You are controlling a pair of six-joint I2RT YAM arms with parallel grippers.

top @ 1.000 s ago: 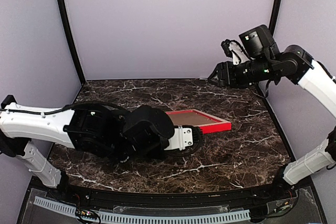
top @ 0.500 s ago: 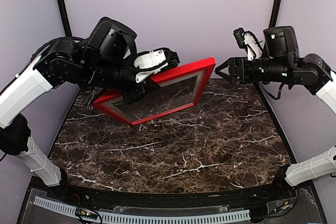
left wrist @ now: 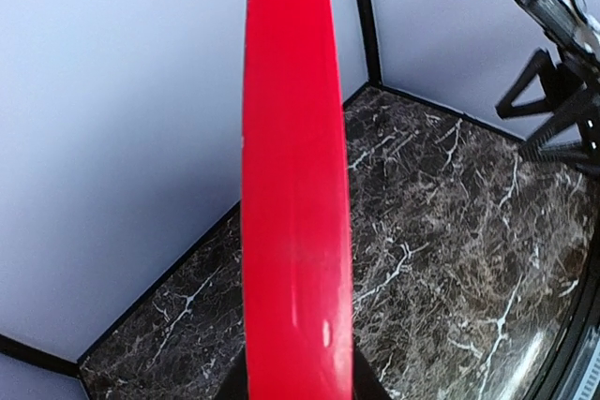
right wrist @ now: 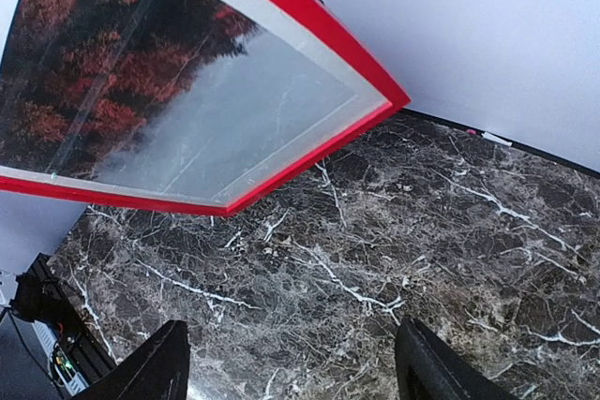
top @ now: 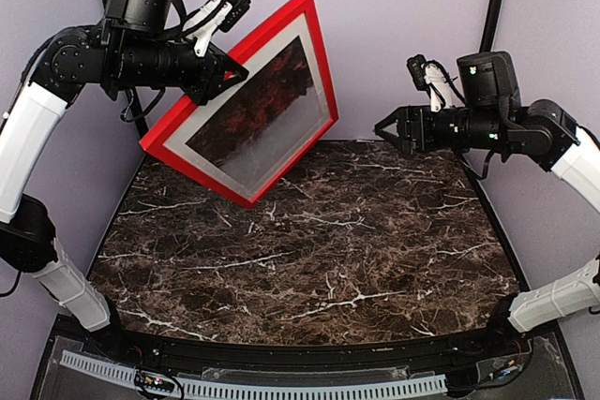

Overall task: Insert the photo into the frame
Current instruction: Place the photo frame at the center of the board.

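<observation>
- We see the left fingers (top: 228, 71) clamped on the frame (top: 315, 55), tilted above the table (top: 328, 250).
- The photo (top: 253, 114) shows inside it.
- We note the right fingers (right wrist: 150, 374) spread, empty.

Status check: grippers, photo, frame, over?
Left gripper shut on frame, held tilted above table. Right gripper open, apart. Photo sits inside frame. Nothing between them.

Holding the thin-railed red rectangular wooden frame (top: 291, 160) aloft over the rear left of the dark marble tabletop (top: 375, 259), in the left gripper (top: 228, 68). Carrying the paper print of red-orange trees (top: 253, 110) inside it. Hovering the right gripper (top: 384, 132) well apart, rightward.
</observation>
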